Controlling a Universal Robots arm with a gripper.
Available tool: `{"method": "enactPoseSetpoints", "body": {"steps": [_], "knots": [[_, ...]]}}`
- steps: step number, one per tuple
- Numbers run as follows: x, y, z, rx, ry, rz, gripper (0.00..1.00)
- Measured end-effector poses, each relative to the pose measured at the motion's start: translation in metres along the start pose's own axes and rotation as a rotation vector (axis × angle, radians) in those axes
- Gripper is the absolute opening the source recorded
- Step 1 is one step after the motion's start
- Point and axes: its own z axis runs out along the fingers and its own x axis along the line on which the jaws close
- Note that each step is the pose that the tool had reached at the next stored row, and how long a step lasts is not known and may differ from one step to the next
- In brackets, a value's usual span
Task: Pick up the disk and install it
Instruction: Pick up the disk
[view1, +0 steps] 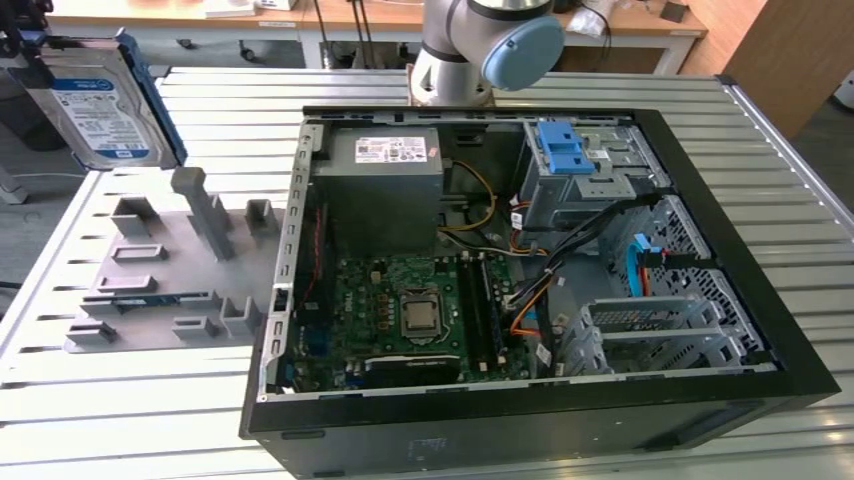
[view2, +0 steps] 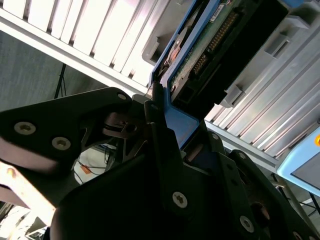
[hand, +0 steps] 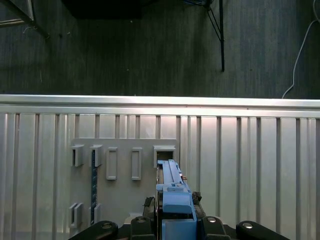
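Holding the disk (view1: 104, 110) upright above the rack (view1: 174, 262) at the tabletop's edge, likely to clear its slots; fingers of the gripper (view2: 177, 125) clenched on its blue frame.

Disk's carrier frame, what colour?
Blue plastic frame on the silver disk; best in first wrist view.

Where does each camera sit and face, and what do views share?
Exterior view: overhead, looking down into the open black computer case; the arm's blue-capped joint shows.
First wrist view: behind black jaws, looking along the blue-framed silver metal disk onto the grey slotted tray.
Second wrist view: beside the jaws clamping the disk.
All share the disk.
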Motion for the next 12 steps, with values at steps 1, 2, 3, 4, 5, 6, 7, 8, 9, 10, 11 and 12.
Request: {"method": "enactPoseSetpoints", "body": {"steps": [1, 2, 3, 4, 5, 6, 7, 8, 9, 10, 11, 12], "knots": [[0.0, 0.0, -0.0007, -0.0001, 0.0, 0.0, 0.36], [0.0, 0.0, -0.0013, -0.0001, 0.0, 0.0, 0.36], [0.0, 0.0, -0.002, -0.0002, 0.0, 0.0, 0.36], [0.0, 0.0, -0.0024, -0.0001, 0.0, 0.0, 0.36], [0.0, 0.0001, -0.0028, 0.0, 0.0, 0.0, 0.36], [0.0, 0.0001, -0.0033, 0.0, 0.0, 0.0, 0.36], [0.0, 0.0001, -0.0038, 0.0, 0.0, 0.0, 0.36], [0.0, 0.0001, -0.0043, -0.0001, 0.0, 0.0, 0.36], [-0.0001, 0.0001, -0.0049, -0.0001, 0.0, 0.0, 0.36], [-0.0001, 0.0001, -0.0055, 0.0, 0.0, 0.0, 0.36], [-0.0001, 0.0001, -0.0061, 0.0, 0.0001, 0.0, 0.36], [-0.0001, 0.0001, -0.0067, 0.0, 0.0, 0.0, 0.36]]}}
